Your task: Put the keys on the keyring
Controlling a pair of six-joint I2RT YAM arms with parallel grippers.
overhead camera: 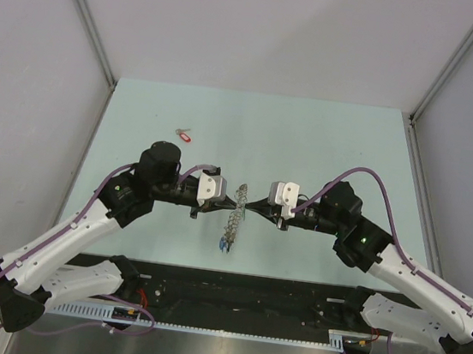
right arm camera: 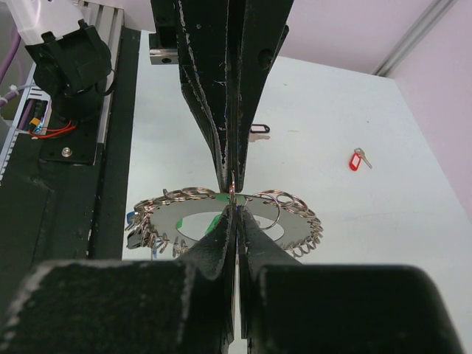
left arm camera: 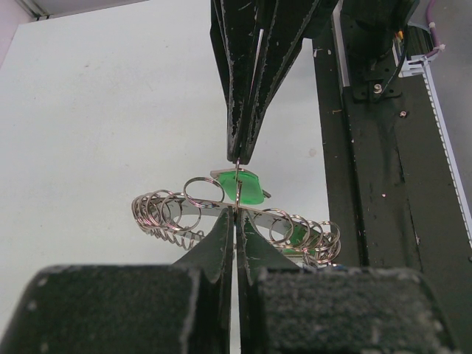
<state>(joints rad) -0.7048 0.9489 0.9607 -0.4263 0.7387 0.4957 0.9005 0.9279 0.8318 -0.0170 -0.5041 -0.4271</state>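
Observation:
The keyring [overhead camera: 233, 222], a silvery hoop lined with several small split rings, hangs in the air between my two grippers above the table's middle. My left gripper [overhead camera: 234, 200] and right gripper [overhead camera: 252, 203] meet tip to tip. Both are shut on one small split ring at the hoop's rim, which shows edge-on in the left wrist view [left arm camera: 237, 184]. A green-tagged key [left arm camera: 248, 186] hangs at that ring behind the hoop [left arm camera: 158, 210]. The hoop [right arm camera: 295, 228] also shows in the right wrist view. A red-tagged key [overhead camera: 184, 135] lies on the table at the far left.
A key with a small black tag [right arm camera: 258, 130] lies on the table beyond the hoop. Blue tags [overhead camera: 223, 244] hang at the hoop's low end. A black base plate [left arm camera: 383, 184] and a slotted rail [overhead camera: 116, 311] with cables run along the near table edge.

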